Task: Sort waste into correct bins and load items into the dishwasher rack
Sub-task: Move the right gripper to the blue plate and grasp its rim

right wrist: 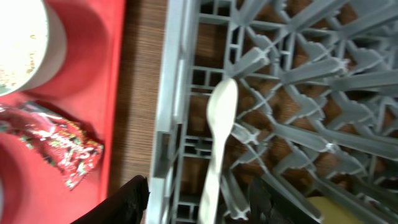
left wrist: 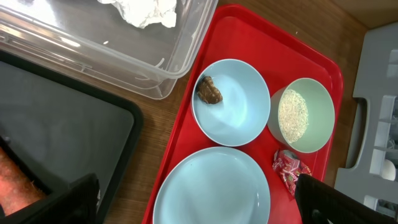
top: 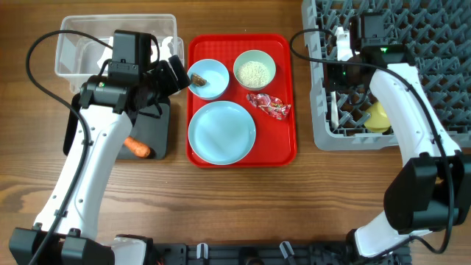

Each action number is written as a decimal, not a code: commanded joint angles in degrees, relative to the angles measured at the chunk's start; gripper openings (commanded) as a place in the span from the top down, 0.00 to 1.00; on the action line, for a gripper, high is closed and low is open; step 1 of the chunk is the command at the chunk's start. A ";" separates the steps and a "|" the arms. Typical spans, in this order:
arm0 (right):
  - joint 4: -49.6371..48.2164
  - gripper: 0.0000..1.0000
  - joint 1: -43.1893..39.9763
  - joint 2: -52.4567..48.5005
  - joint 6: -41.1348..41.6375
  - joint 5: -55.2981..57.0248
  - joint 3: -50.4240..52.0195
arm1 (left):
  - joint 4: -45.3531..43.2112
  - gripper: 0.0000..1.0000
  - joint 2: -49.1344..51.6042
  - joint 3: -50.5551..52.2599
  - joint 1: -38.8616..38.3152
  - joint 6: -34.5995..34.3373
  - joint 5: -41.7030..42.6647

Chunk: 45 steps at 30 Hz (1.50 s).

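A wooden desk [top: 243, 210] carries everything. At its right end sits the grey rack [top: 441, 51], the largest piece. The red tray [top: 278, 147] lies mid-desk, just left of the rack. At the left end, the clear tub [top: 73, 59] stands at the far side and the black tray [top: 158, 129] lies right beside it on the near side.

The left end effector [top: 175, 72] hovers by the left edge of the blue bowl [left wrist: 239, 109], its jaws spread wide and empty. The right end effector [right wrist: 202, 202] hangs over the rack's left edge. Its jaws stand apart on either side of the spoon [right wrist: 219, 124] handle, with a gap each way.

The plate [top: 221, 132] lies in the red tray's near left part. Behind it the blue bowl and the pale bowl [left wrist: 320, 99] stand side by side. The yellow cup [top: 378, 118] lies in the rack's near left part, only partly in view. The spoon rests on the rack's pegs along its left wall. The carrot [top: 137, 147] lies at the black tray's near end. The tissue [left wrist: 146, 11] is in the tub. The wrapper [top: 268, 107] lies on the red tray, just in front of the pale bowl. The lump [left wrist: 209, 91] sits in the blue bowl, and the rice [left wrist: 292, 115] in the pale bowl.
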State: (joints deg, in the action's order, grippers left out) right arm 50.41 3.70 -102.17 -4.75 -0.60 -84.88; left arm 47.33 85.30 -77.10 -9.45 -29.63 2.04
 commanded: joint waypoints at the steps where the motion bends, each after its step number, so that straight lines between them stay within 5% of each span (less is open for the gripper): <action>1: -0.35 0.44 0.22 0.87 -1.79 -14.80 -2.36 | -0.13 0.00 -0.02 -0.42 0.26 0.90 -0.63; 5: -3.30 0.45 1.88 3.93 -1.62 -27.76 -3.04 | -0.15 0.00 0.00 -0.42 0.26 0.90 -2.43; 16: -4.33 0.46 9.90 -0.26 -0.79 -21.99 0.04 | -0.17 0.01 2.73 -0.42 -0.22 2.14 -0.79; 22: -5.16 0.41 0.15 4.96 4.33 -22.08 -3.30 | -6.34 0.02 5.35 -0.42 -11.08 19.04 4.96; 29: -0.35 0.39 -7.91 7.48 4.37 -23.23 -3.30 | -15.43 0.04 18.05 -0.44 -22.12 21.77 4.72; 38: 2.27 0.38 -1.81 6.62 1.73 -25.03 -0.48 | 1.03 0.07 17.73 -2.16 -24.98 18.29 2.62; 45: 1.09 0.38 12.17 0.22 1.92 -24.41 0.66 | 18.16 0.01 6.34 -18.67 -17.29 4.55 -7.98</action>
State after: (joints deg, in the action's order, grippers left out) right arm 52.45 11.40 -98.52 -1.80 -24.45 -84.82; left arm 62.85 100.29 -88.55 -31.92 -16.95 1.52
